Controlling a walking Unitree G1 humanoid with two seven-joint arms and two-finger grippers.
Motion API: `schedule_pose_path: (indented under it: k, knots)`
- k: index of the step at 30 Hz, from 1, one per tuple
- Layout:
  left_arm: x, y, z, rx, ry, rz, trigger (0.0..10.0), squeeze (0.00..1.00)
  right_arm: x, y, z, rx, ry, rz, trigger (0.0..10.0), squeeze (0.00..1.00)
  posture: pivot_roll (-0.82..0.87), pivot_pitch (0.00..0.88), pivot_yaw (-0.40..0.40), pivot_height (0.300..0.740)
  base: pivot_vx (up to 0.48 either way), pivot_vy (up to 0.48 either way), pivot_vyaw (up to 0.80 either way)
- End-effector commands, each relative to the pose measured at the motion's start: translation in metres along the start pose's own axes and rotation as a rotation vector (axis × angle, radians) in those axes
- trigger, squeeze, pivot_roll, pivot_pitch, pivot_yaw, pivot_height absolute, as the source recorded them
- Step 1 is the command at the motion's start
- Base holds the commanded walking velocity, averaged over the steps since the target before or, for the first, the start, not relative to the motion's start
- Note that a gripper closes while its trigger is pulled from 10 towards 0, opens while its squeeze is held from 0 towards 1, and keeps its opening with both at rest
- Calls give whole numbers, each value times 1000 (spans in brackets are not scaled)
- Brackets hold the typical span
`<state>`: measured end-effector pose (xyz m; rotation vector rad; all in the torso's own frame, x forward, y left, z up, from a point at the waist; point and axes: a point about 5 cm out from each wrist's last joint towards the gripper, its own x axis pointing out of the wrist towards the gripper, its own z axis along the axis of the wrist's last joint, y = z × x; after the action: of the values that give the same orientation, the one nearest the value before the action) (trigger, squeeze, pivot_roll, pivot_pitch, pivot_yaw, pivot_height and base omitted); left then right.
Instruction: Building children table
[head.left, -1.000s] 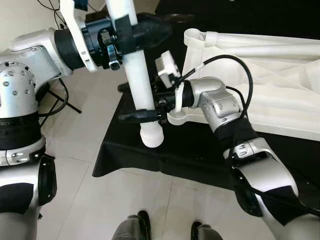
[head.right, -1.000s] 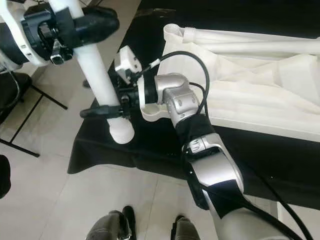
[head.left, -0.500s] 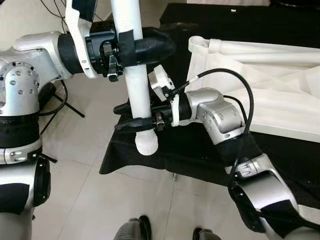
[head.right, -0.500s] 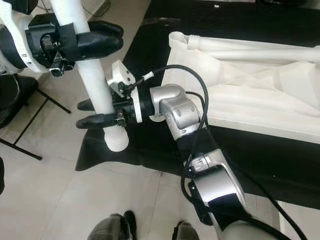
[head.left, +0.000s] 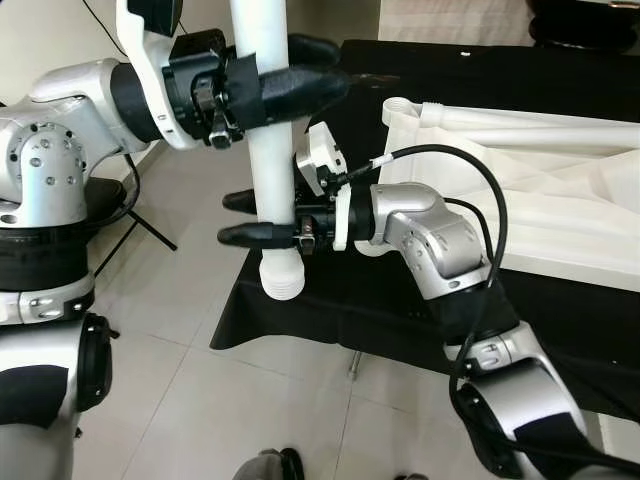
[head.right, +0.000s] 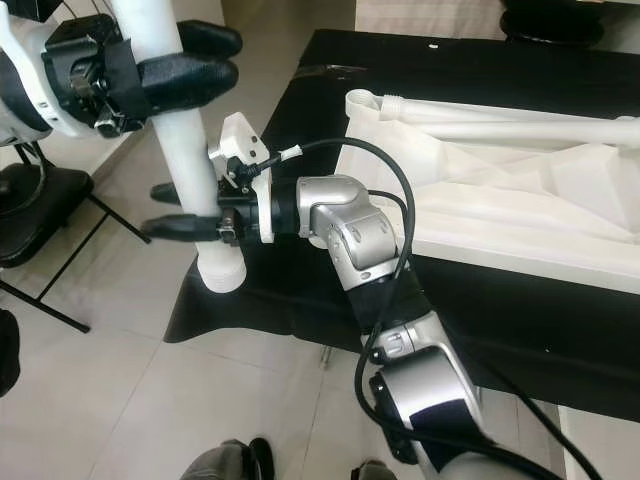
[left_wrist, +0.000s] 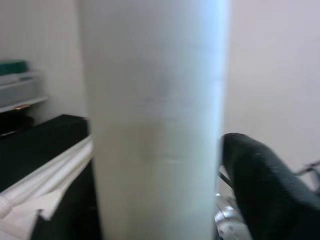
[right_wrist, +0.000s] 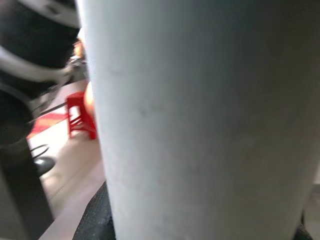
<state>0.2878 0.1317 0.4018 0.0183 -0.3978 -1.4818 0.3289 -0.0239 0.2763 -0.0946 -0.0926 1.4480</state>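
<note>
Your left claw (head.left: 300, 85) is clamped high on the upright white table leg (head.left: 272, 150) and your right claw (head.left: 250, 218) grips it lower, near its threaded end, holding it over the floor just beside the black-draped bench (head.left: 420, 300) carrying the white tabletop (head.left: 540, 190).

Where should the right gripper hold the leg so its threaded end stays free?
On the smooth shaft just above the threads, from the side. The leg hangs upright, threaded end down; the right gripper already straddles it there, the left gripper higher up.
</note>
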Motion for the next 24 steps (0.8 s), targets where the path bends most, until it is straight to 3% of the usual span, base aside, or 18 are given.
schedule_pose_path:
  k: [1, 4, 5, 9, 11, 12, 13, 14, 15, 18, 24]
  knots:
    - [13, -9, 13, 49, -48, -77, 10000, 1000, 8, 0, -7, 43, 35, -42, 0, 0, -26, 101, 36, 740, 0, 0, 0]
    - [4, -7, 21, 73, -87, 8, 10000, 1000, 6, -6, -5, 43, 12, -115, 0, 0, -24, 105, 27, 740, 0, 0, 0]
    - [-7, -6, 22, 90, -104, 93, 10000, 1000, 3, -13, -3, 40, -4, -180, 0, 0, -18, 109, 20, 740, 0, 0, 0]
    - [-15, -5, 22, 103, -114, 149, 10000, 1000, 2, -17, -1, 39, -13, -226, 0, 0, -17, 109, 19, 740, 0, 0, 0]
    - [-44, -1, 18, 115, -133, 330, 10000, 1000, -4, -32, -1, 22, -17, -369, 0, 0, -10, 118, 9, 740, 0, 0, 0]
    - [-44, -1, 18, 115, -133, 330, 10000, 1000, -4, -32, -1, 22, -17, -369, 0, 0, -10, 118, 9, 740, 0, 0, 0]
    - [-57, 1, 16, 121, -133, 413, 10000, 1000, -7, -38, 0, 18, -21, -428, 0, 0, -3, 122, 6, 740, 0, 0, 0]
    - [-57, 1, 16, 121, -133, 413, 10000, 1000, -7, -38, 0, 18, -21, -428, 0, 0, -3, 122, 6, 740, 0, 0, 0]
    - [-69, 0, 15, 129, -130, 470, 10000, 1000, -10, -45, 1, 21, -36, -490, 0, 0, 3, 127, 2, 740, 0, 0, 0]
    - [-79, -7, 19, 156, -128, 532, 10000, 1000, -16, -55, 8, 29, -78, -579, 0, 0, 28, 139, -4, 740, 0, 0, 0]
    - [-83, -21, 26, 196, -130, 580, 10000, 1000, -20, -62, 14, 42, -131, -649, 0, 0, 45, 156, -12, 740, 0, 0, 0]
